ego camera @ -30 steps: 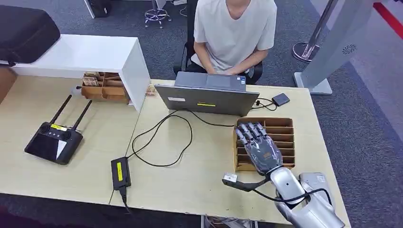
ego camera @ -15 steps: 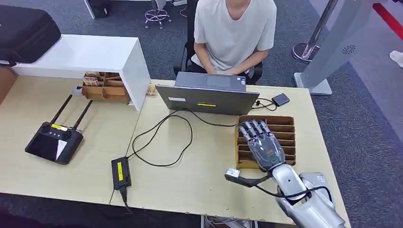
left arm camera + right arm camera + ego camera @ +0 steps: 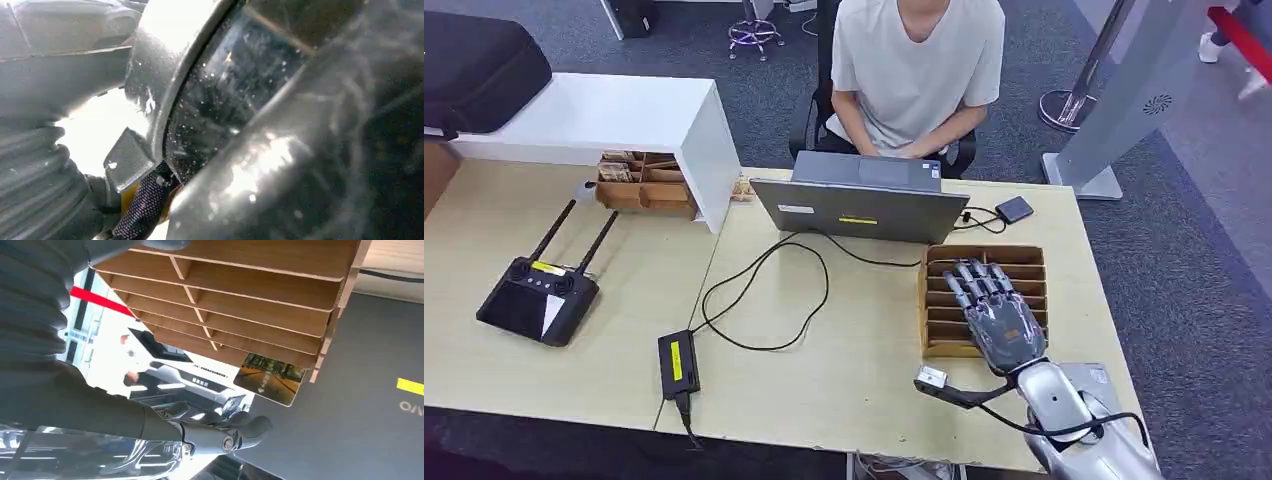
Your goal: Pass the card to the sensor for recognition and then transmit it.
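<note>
Our right hand (image 3: 999, 322) has slid rightward and a little back toward us across the wooden card rack (image 3: 1029, 256), from its left columns to over its middle. Its fingers lie spread and flat, holding nothing. In the right wrist view we see a card (image 3: 269, 378) with a printed picture sticking out of one slot at the rack's far end, near the laptop (image 3: 861, 205). We judge the hand is drawing away from it; nothing is lifted yet. Our left hand's state we cannot tell.
</note>
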